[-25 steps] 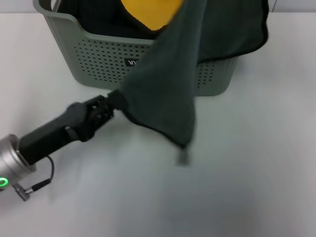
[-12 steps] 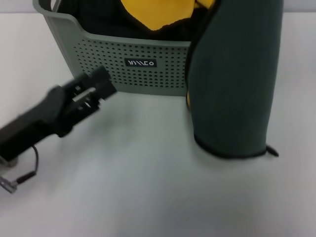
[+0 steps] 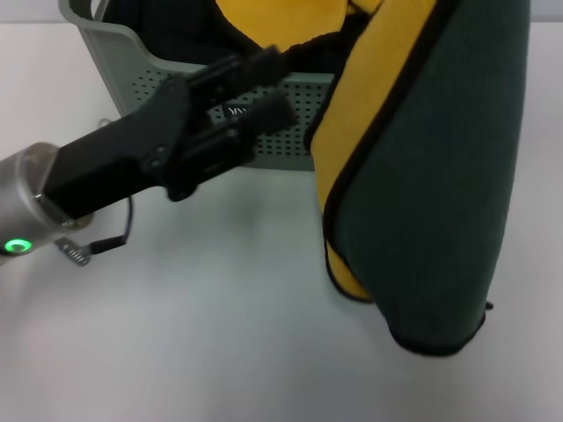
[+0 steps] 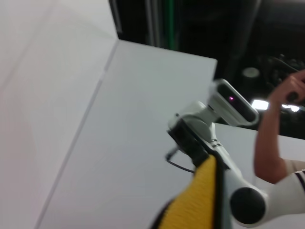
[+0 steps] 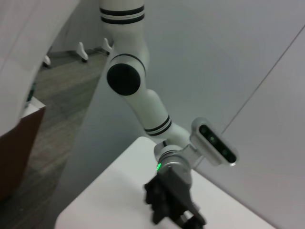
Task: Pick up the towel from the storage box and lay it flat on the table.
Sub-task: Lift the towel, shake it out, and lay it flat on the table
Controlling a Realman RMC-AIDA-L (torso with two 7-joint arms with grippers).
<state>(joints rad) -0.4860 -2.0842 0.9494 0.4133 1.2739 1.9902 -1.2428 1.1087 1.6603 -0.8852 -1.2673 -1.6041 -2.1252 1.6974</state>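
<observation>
The fingers of the left gripper (image 3: 264,88) are seen spread apart with nothing between them, raised in front of the near wall of the storage box (image 3: 119,66). From those fingers the towel (image 3: 440,193) lies to the robot's right and slightly nearer the robot, a clear gap being left between the fingertips and its closest edge. The towel is hung up in the air, lifted out of the storage box, its long axis running nearly vertical and its lower end held above the tabletop (image 3: 220,334). Its top runs out of the head view, so the right gripper is not shown there and the state of its fingers cannot be told; in the left wrist view the right arm is seen with cloth draped below it. The left gripper is judged the one free to take a hanging corner. The towel is seen as a dark grey-green sheet with black trim, folded over itself, and its yellow reverse shows along its left side.
</observation>
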